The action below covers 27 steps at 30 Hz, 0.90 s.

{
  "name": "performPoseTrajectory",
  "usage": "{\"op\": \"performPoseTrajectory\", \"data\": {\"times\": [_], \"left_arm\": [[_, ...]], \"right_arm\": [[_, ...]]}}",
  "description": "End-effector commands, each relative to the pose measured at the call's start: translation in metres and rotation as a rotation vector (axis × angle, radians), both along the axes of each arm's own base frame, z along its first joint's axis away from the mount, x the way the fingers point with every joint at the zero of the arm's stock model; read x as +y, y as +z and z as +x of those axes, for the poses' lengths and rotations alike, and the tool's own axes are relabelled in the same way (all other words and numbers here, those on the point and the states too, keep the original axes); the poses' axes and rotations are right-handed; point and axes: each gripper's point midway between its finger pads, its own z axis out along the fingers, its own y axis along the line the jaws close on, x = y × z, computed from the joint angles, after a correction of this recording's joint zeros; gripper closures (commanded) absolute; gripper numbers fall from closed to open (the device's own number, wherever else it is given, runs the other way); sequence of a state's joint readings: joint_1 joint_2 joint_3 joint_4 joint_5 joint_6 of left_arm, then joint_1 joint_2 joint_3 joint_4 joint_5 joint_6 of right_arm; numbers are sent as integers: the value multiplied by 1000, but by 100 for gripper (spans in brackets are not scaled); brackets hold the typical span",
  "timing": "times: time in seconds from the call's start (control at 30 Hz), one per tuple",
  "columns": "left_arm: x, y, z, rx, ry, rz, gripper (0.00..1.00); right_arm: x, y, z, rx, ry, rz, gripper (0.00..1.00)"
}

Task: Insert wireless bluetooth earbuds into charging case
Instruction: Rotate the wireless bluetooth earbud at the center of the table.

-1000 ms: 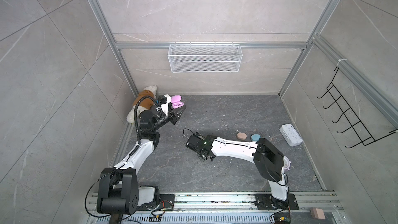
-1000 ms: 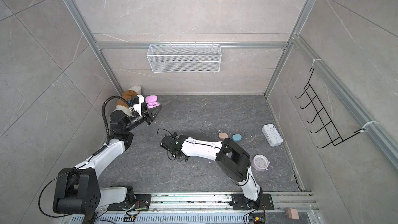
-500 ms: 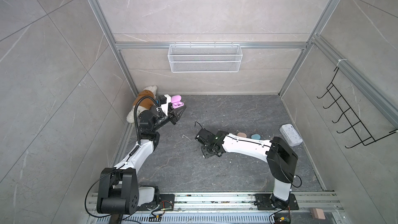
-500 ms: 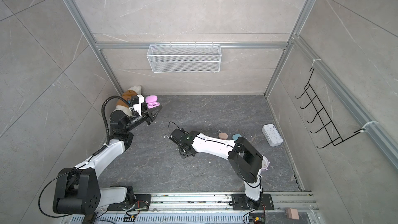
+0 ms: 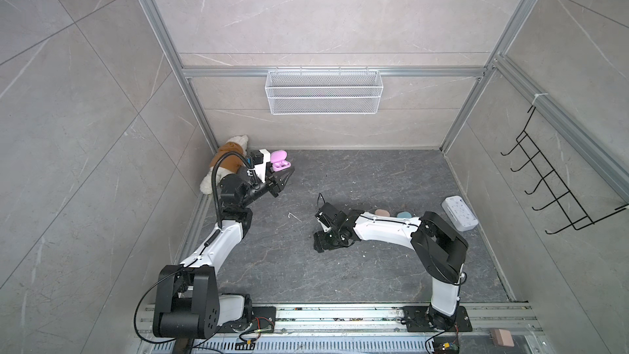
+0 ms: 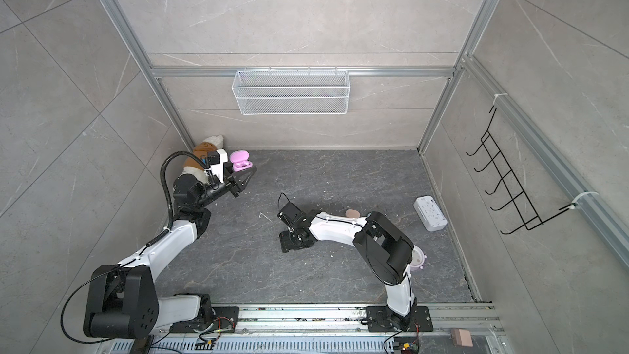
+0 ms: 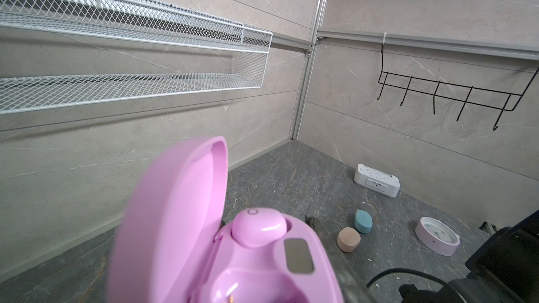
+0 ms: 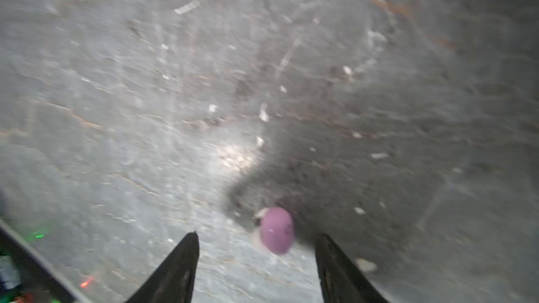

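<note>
The floor gives me plenty of bare slab in the middle, walled on three sides. It is littered with white crumbs, so I must not mistake one for a bud. The clutter sits at the edges. The plush is in the far left corner, and the white box, clock, blue case and peach case are over by the right wall. Between the two arms nothing stands in the way of a lift and carry.

My left gripper is raised near the far left corner, its fingers pinching the lilac case. The case is held off the floor with its lid swung open. It looks like smooth hard plastic, light and slick. I judge the hinge and lid are the weak parts, so any pushing should go onto the base.

One bud already sits in its socket; the socket beside it looks empty.

My right gripper is low over mid-floor with its fingers spread. The second lilac bud lies on the slab between them, nearer one finger. The wrist view is blurred, but I see no contact.

I expect the bud to be nearly weightless, rigid, rounded and glossy. A pinch off its middle could squirt it sideways or roll it. I would close across its widest part, tips nearly on the floor, gently. The orientation must suit the socket, and I cannot read it from here.
</note>
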State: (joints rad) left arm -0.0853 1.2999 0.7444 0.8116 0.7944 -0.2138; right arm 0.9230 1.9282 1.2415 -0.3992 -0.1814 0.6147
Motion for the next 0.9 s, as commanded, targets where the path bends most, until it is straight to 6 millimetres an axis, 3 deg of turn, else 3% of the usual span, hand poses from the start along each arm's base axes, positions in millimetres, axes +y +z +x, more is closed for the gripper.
{"op": "performPoseTrajectory", "data": {"times": [0.0, 0.47, 0.87], "left_arm": [[-3, 26, -4, -86, -24, -4, 84], [-3, 26, -5, -88, -23, -2, 84], [-3, 26, -4, -87, -23, -4, 84]], "right_arm": [[7, -14, -8, 63, -3, 34, 34], [33, 27, -1, 14, 10, 165, 34], [30, 32, 0, 15, 11, 128, 34]]}}
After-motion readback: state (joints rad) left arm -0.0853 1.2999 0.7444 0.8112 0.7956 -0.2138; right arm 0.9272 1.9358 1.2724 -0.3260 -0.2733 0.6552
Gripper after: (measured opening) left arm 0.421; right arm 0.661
